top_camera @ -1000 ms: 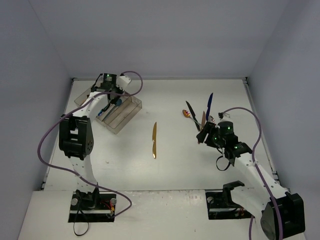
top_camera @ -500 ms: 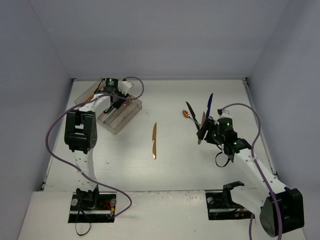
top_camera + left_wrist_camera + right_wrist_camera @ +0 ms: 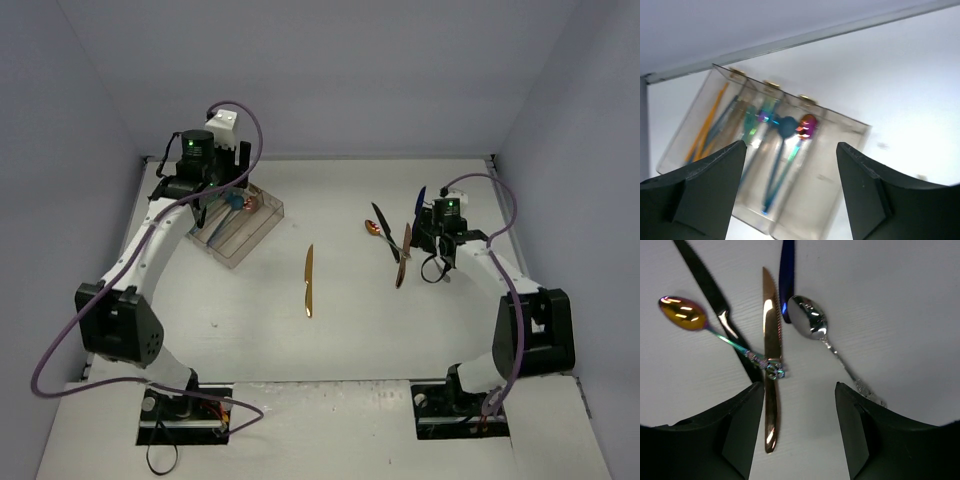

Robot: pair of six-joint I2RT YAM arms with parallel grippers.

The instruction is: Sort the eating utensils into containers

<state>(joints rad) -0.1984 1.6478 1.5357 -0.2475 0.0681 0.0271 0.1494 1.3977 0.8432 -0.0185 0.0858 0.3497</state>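
The clear divided tray (image 3: pixel 250 232) stands at the back left. In the left wrist view it (image 3: pixel 840 165) holds gold chopsticks (image 3: pixel 707 125), a teal utensil (image 3: pixel 750 122), a blue spoon (image 3: pixel 782 147) and an iridescent pink spoon (image 3: pixel 807 125). My left gripper (image 3: pixel 212 200) (image 3: pixel 790 192) hovers open and empty above it. A gold knife (image 3: pixel 309 282) lies mid-table. At the right lie a copper knife (image 3: pixel 771 355) (image 3: pixel 403 255), a black knife (image 3: pixel 715 305), an iridescent spoon (image 3: pixel 685 313), a blue knife (image 3: pixel 786 275) and a silver spoon (image 3: pixel 807 322). My right gripper (image 3: pixel 797 435) (image 3: pixel 428 238) hangs open over them, empty.
Grey walls close in the white table (image 3: pixel 330 350) at the back and both sides. The tray sits close to the back left corner. Purple cables (image 3: pixel 500 215) loop off both arms.
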